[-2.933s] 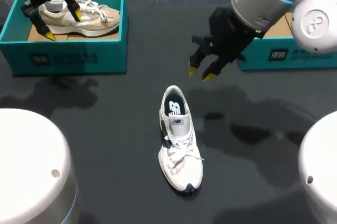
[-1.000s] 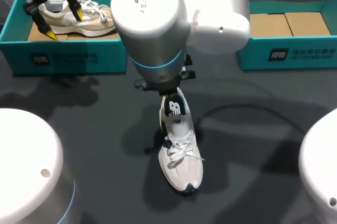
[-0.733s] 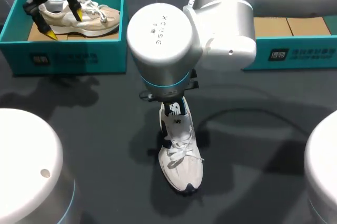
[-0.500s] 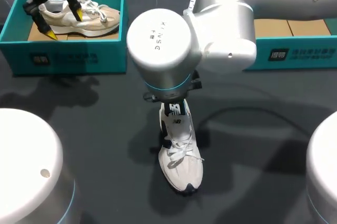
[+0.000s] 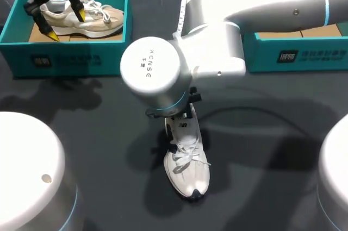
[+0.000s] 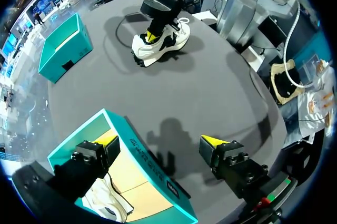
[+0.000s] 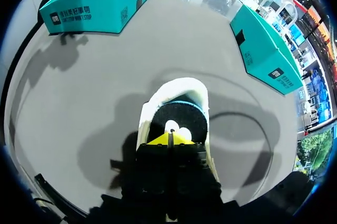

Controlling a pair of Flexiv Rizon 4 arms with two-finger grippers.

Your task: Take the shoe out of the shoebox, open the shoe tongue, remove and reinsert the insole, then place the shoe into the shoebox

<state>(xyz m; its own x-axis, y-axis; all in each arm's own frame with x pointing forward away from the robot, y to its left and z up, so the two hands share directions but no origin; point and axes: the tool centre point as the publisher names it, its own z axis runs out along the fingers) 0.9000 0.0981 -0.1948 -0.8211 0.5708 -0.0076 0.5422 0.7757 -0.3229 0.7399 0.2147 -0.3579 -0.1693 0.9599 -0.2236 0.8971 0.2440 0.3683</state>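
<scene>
Our right gripper (image 7: 169, 138) has its tips pinched together, the white sneaker's (image 7: 158, 105) dark insole (image 7: 184, 112) just ahead. If they missed the tongue (image 5: 183, 126), pulling lifts nothing or tips the shoe.

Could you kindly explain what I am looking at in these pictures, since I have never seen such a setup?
This is a robot with two arms at a dark table. One picture looks down from above and behind it; the two round ones come from cameras on its wrists. Each arm ends in a two-fingered hand with yellow tips. A white shoe lies in the middle of the table. At the far side, the left shoebox holds a beige shoe, and the right shoebox is partly hidden by an arm. The left hand hangs open over the left shoebox, holding nothing. The right hand is at the white shoe's opening, tips together; whether they pinch anything I cannot tell.
</scene>
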